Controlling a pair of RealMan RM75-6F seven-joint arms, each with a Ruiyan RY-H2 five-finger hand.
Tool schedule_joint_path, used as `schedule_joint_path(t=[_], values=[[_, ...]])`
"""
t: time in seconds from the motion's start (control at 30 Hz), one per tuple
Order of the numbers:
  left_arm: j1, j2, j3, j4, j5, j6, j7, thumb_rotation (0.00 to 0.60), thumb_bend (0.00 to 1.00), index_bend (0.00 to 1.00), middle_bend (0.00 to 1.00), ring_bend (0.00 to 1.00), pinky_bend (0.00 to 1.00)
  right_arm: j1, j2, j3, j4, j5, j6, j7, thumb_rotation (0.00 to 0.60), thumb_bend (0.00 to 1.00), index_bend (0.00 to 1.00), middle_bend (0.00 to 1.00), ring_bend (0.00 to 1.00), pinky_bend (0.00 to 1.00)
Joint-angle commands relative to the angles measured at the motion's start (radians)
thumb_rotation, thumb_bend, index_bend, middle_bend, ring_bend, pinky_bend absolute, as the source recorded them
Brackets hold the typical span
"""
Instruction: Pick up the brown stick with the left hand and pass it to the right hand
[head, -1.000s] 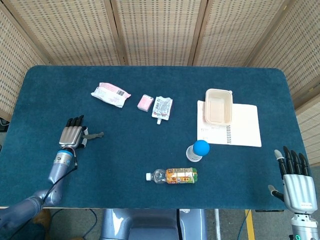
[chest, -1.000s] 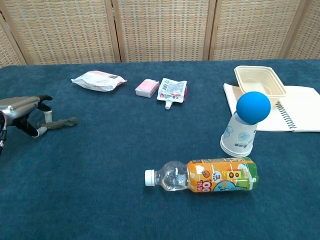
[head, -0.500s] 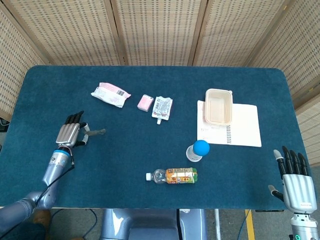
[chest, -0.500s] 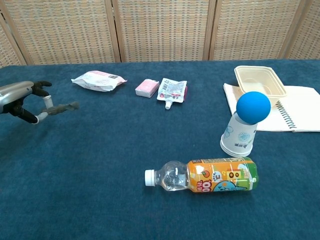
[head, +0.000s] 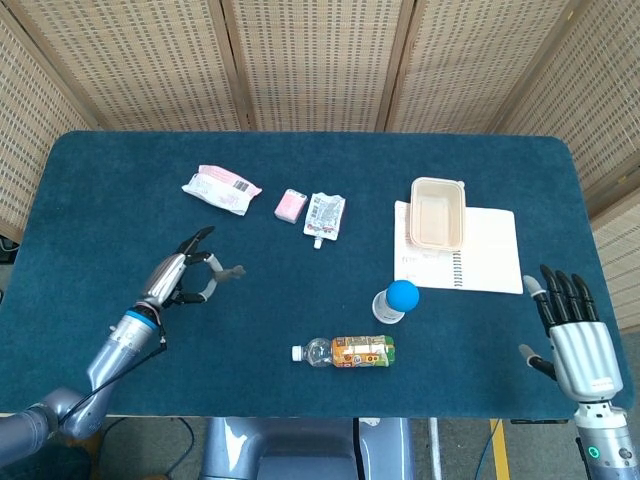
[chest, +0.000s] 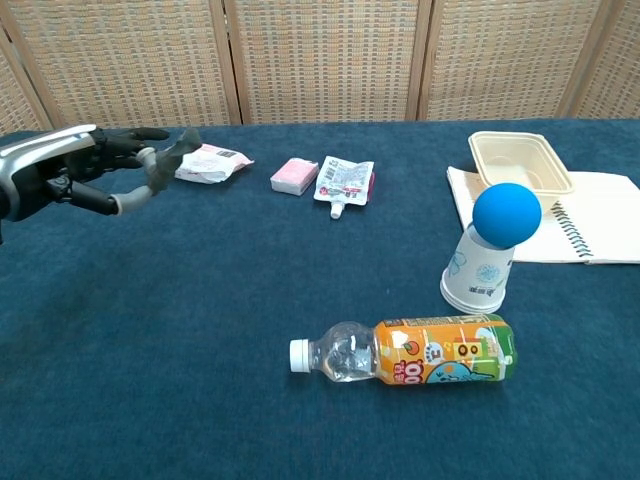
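The left hand (head: 180, 275) has the short brown stick (head: 222, 275) pinched between its thumb and fingertips, and the chest view shows both lifted clear of the dark blue cloth-covered table (head: 300, 310), over its left part. The stick pokes out toward the right, just in front of the white and pink snack packet (head: 221, 188) that lies at the far left. The pickup therefore looks done.

The handover is still to come. The right hand (head: 573, 335) hangs at the near right edge of the table, fingers spread and straight, holding nothing, and it is well apart from the left hand. Between the two lie a clear plastic bottle with an orange label (head: 350, 351) on its side and a blue ball resting on an upturned white paper cup (head: 394, 300).

What remains, by this reading, is to bring the hands together toward the middle, let the right hand take the free end, and then release the left.
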Motion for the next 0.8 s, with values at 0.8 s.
schedule_joint_path(t=[0.8], values=[[-0.246,-0.191,-0.114,-0.127,-0.180,-0.187,0.134,0.600,0.48,0.77,0.00,0.00,0.00,0.494,-0.026,0.160,-0.098,0.040,-0.451,0.212,0.600,0.23,0.46,0.01,0.00,0.00]])
